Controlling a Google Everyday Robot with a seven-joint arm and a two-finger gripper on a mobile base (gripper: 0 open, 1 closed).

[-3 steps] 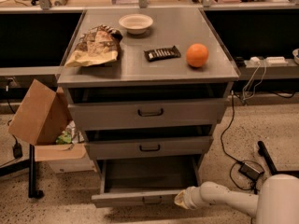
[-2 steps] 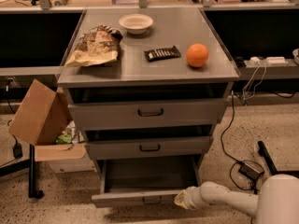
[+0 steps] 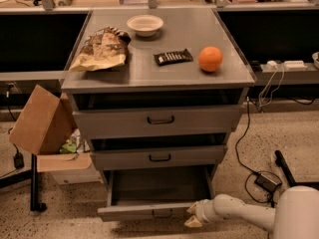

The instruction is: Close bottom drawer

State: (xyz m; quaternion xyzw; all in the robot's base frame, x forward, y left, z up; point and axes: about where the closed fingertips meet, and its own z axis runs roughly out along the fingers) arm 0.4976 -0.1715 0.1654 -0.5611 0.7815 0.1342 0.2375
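Observation:
The bottom drawer [image 3: 149,210] of the grey cabinet is pulled well out, showing a long empty tray and a slim front with a small dark bar handle. My gripper [image 3: 193,215] sits low at the right end of that front, touching or nearly touching it, on the white arm that reaches in from the lower right. The two drawers above, the top drawer [image 3: 159,121] and the middle drawer [image 3: 159,157], stand a little way out.
On the cabinet top lie a chip bag [image 3: 102,49], a white bowl [image 3: 144,24], a dark snack bar [image 3: 173,57] and an orange [image 3: 210,59]. An open cardboard box [image 3: 42,121] stands at the left. Cables and a power brick [image 3: 268,182] lie on the floor at the right.

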